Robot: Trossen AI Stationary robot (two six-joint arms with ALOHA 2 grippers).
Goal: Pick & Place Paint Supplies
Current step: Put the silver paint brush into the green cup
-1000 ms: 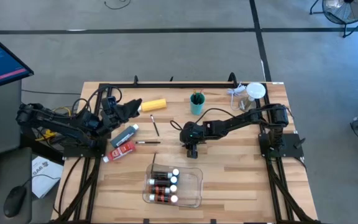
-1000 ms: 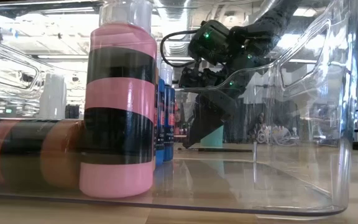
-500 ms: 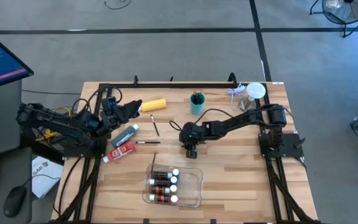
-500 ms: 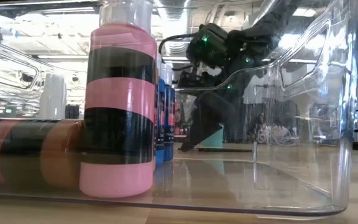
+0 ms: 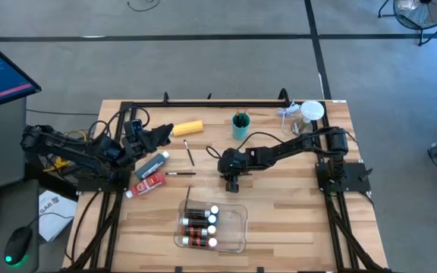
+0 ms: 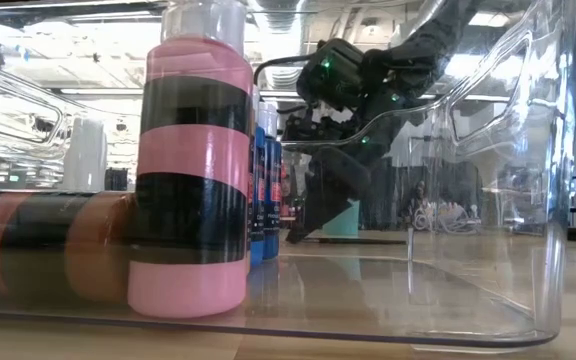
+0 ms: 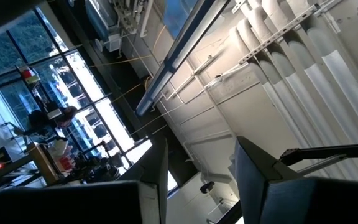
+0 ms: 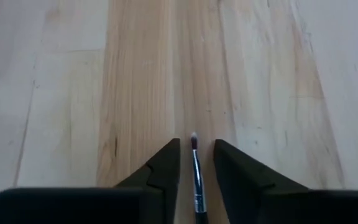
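My right gripper [image 8: 196, 143] points down at the table's middle [image 5: 232, 184], open, one finger on each side of a thin paint brush [image 8: 197, 177]. The brush lies flat on the wood, a narrow gap showing on both sides of it. My left gripper [image 7: 201, 168] is raised at the left [image 5: 165, 131], tilted upward, open and holding nothing. Beside it lies the yellow bottle [image 5: 188, 127]. A grey-blue tube [image 5: 155, 162], a red tube [image 5: 149, 182] and two loose brushes [image 5: 190, 155] [image 5: 179, 174] lie on the table. Small bottles [image 5: 199, 225] lie in the clear tray [image 5: 237, 227].
A teal cup [image 5: 240, 127] holding brushes stands at the far middle. White things [image 5: 309, 112] sit at the far right corner. A black rail [image 5: 203, 104] runs along the far edge. Bare wood lies to the right of the tray and near the front edge.
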